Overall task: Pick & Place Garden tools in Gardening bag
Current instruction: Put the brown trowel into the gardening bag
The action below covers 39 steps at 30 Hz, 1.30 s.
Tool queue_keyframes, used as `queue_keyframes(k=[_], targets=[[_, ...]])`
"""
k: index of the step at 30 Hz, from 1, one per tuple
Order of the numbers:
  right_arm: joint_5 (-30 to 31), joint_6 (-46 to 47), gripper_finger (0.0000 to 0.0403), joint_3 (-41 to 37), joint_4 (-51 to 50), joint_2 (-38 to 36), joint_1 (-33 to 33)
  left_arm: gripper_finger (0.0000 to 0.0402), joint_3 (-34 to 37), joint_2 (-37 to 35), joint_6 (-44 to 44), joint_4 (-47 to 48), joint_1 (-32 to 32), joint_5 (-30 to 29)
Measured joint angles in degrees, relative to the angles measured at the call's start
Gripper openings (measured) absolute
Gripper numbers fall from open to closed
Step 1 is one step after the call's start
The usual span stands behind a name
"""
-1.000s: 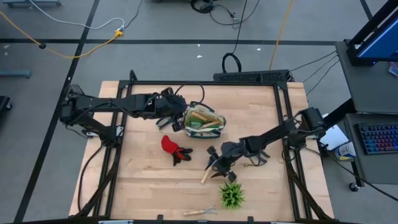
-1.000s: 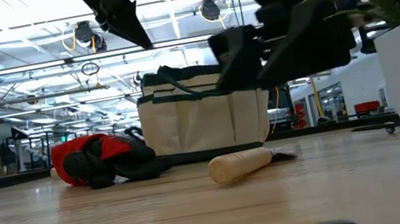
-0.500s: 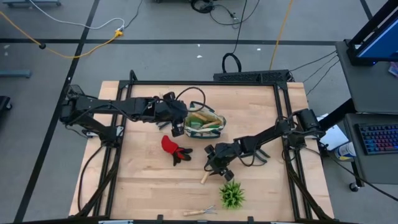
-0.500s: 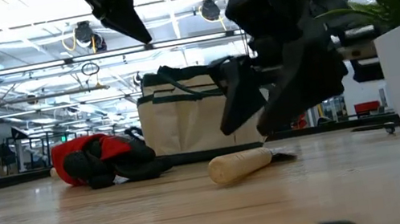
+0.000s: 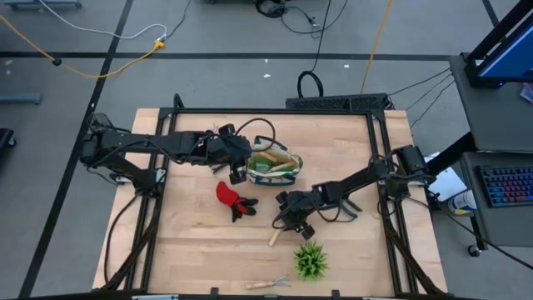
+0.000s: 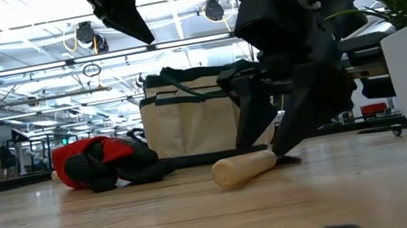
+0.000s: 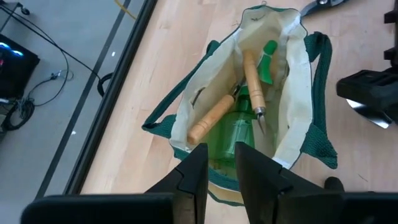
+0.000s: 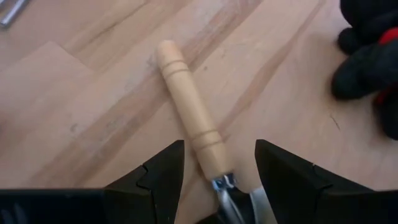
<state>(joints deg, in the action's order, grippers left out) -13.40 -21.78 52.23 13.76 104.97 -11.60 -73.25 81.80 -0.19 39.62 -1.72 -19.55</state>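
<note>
The right gripper [image 8: 217,168] is low over the table with its fingers spread either side of the trowel [image 8: 189,118], straddling the wooden handle near the blade, likely for a grasp; nothing is clamped yet. Beyond lies the glove [image 5: 233,198]. Farther off, the left gripper [image 7: 219,168] hovers partly closed and empty over the bag [image 7: 292,93], which holds two tools.

A: Where's everything from the bag [image 5: 273,165]?
B: Two tools [image 7: 249,81] lie inside it. Glove [image 5: 231,199] front-left, trowel [image 5: 279,232] in front, plant [image 5: 311,260] beyond that, rake [image 5: 268,284] farthest forward
</note>
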Motion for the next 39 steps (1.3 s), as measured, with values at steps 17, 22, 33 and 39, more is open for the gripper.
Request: queue_keyframes(k=[17,22,33,39], targets=[[-3.38,-3.2,0.0186,0.07,2.71,4.63,1.97,0.0086,0.0,-0.01,-0.11,-0.07,0.0,-0.02],[-4.54,-5.88,0.0143,0.02,2.13,4.71,3.61,0.0086,0.0,0.0,-0.11,-0.07,0.0,-0.02],[-5.72,-6.15,0.0063,0.02,0.7,4.7,4.83,0.0086,0.0,0.0,-0.32,-0.03,0.0,-0.02],[-4.55,-5.46,0.0075,-0.04,0.6,3.97,4.83,0.0086,0.0,0.0,-0.37,0.0,0.0,-0.02]])
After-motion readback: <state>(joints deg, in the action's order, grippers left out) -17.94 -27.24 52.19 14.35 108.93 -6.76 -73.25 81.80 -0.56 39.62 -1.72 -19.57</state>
